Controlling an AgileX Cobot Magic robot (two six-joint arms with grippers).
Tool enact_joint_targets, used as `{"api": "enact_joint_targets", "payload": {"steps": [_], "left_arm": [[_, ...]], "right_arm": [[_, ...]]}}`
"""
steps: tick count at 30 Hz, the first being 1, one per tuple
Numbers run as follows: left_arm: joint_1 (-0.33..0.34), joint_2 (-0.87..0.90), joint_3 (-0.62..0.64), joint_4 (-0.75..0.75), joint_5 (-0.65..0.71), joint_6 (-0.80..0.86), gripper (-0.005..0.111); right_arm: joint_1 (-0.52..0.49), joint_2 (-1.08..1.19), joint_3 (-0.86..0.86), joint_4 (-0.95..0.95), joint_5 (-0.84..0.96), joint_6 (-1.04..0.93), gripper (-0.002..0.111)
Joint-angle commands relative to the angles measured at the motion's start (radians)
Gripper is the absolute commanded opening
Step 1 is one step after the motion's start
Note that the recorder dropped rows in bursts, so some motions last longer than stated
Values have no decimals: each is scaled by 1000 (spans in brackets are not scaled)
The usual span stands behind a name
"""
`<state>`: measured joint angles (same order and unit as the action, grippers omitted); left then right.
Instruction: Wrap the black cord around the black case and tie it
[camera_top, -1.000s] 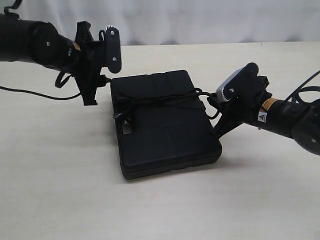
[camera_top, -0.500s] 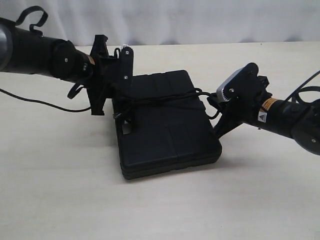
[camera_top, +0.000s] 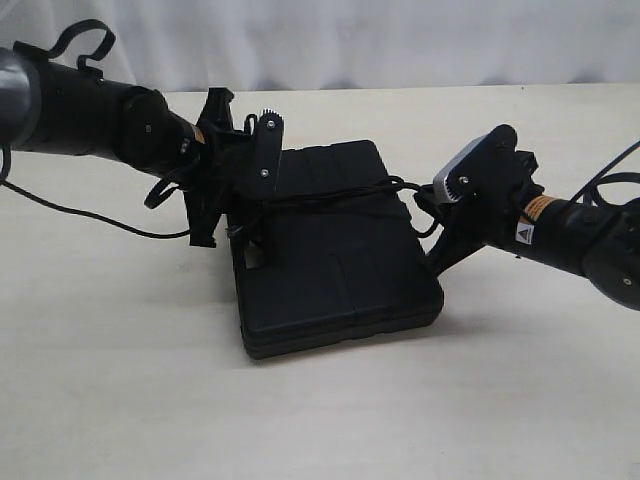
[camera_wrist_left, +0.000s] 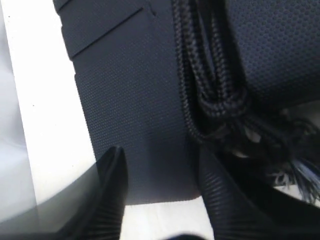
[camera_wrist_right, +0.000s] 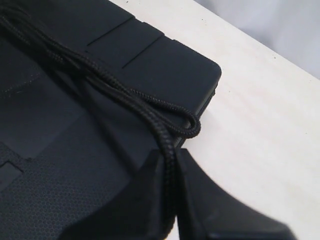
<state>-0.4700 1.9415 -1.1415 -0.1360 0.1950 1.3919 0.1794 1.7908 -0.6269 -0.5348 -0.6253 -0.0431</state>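
Cord crosses the case; the right gripper pinches it at the case's edge, while the left gripper, fingers wide, hovers beside the knot.

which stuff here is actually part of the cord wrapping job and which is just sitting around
Part of the job:
- black case
- black cord, lying across the case
- right end effector, shut on the cord
- left end effector, open over the case

Just there:
- table
- thin arm cable hanging from the left arm
- pale backdrop
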Motion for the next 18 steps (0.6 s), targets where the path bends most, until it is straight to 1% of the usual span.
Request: {"api": "enact_joint_targets", "payload": {"steps": [1, 4, 5, 7, 8, 13, 18], "left_arm": [[-7, 24, 2, -4, -35, 2, 42], [-7, 30, 2, -3, -51, 2, 27], [-7, 30, 2, -3, -55, 2, 19], [-7, 30, 2, -3, -66, 2, 8], [-7, 30, 2, -3, -81, 2, 0], [-7, 30, 2, -7, -134, -4, 0], [-7, 22, 2, -7, -195, -64, 0]], "right_arm": [[-2, -8, -1, -11, -23, -8, 4], [-2, -8, -1, -11, -23, -8, 4], [-2, -8, -1, -11, -23, -8, 4], [-2, -8, -1, -11, -23, -8, 4], [-2, -8, -1, -11, -23, -8, 4], [-2, -8, -1, -11, -23, -8, 4], [-2, -8, -1, -11, -25, -8, 4]]}}
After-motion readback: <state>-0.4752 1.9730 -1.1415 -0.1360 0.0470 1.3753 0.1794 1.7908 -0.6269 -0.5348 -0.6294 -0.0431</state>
